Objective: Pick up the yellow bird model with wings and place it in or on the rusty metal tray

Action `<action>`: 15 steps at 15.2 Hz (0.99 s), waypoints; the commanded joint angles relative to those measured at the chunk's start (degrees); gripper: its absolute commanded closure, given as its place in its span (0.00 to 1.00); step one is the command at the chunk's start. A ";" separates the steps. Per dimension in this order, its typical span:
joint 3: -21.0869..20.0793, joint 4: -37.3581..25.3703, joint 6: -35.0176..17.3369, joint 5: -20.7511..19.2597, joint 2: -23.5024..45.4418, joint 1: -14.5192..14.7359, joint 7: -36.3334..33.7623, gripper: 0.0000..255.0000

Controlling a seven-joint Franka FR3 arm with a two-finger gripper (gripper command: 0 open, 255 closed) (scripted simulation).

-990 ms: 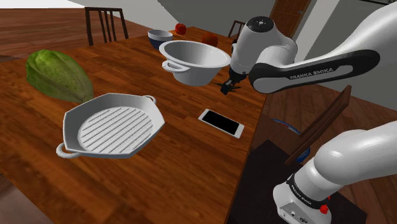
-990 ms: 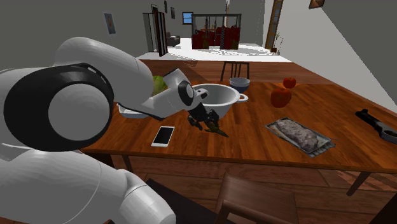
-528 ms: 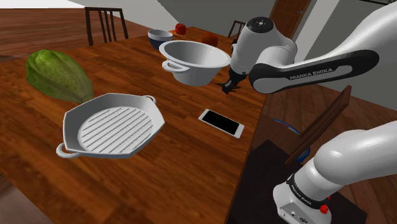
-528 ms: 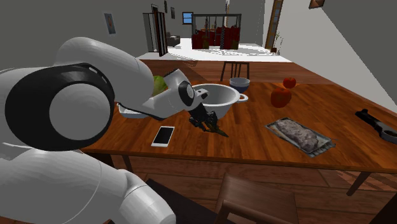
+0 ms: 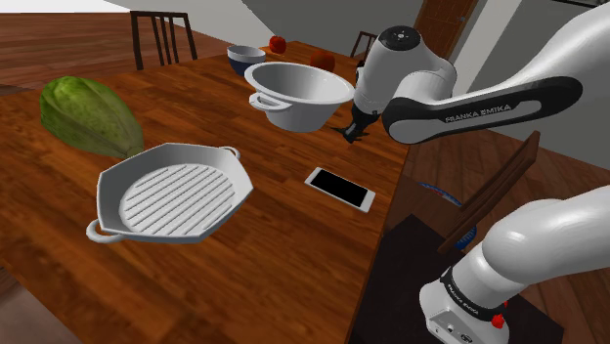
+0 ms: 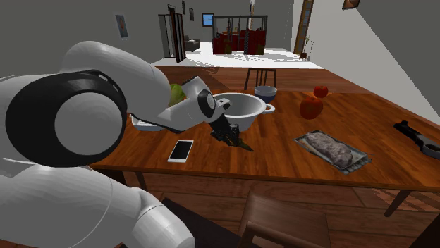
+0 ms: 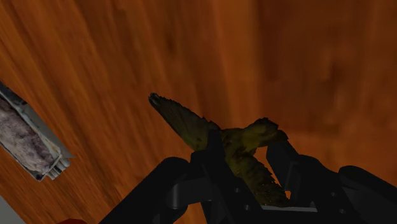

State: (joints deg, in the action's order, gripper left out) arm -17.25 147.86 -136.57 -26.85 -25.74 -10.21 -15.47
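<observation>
The gripper [image 7: 247,162] is clamped on the olive-yellow bird model [image 7: 236,141], low over the wooden table [image 6: 282,158] near its stand-side edge and beside a white bowl [image 6: 243,106]. Bare wood separates it from the tray [image 6: 331,150]. The wrist view shows a spread wing [image 7: 181,118], and the shoulder view a phone [image 5: 339,189] nearby

i'm in a home's dining room: wooden table [image 5: 196,107], chair [image 5: 161,37] beside it, bowl [image 5: 298,90] and grill pan [image 5: 171,195] laid out.
</observation>
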 commanded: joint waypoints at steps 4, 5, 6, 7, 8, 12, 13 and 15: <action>0.53 -1.34 2.19 1.19 -1.10 0.61 1.61 1.00; 0.69 -1.82 2.92 1.56 -1.43 0.79 2.12 1.00; 0.84 -2.31 3.65 1.90 -1.75 0.96 2.61 1.00; 0.99 -2.81 4.38 2.23 -2.05 1.12 3.09 1.00; 1.13 -3.32 5.11 2.54 -2.34 1.26 3.56 1.00; 1.62 -5.50 8.01 3.65 -3.33 1.77 5.31 1.00; 1.73 -6.07 8.73 3.90 -3.54 1.87 5.72 1.00; 1.93 -7.25 10.16 4.35 -3.91 2.06 6.52 1.00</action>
State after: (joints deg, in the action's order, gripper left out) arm -15.47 141.21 -127.11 -22.77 -29.28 -8.28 -9.41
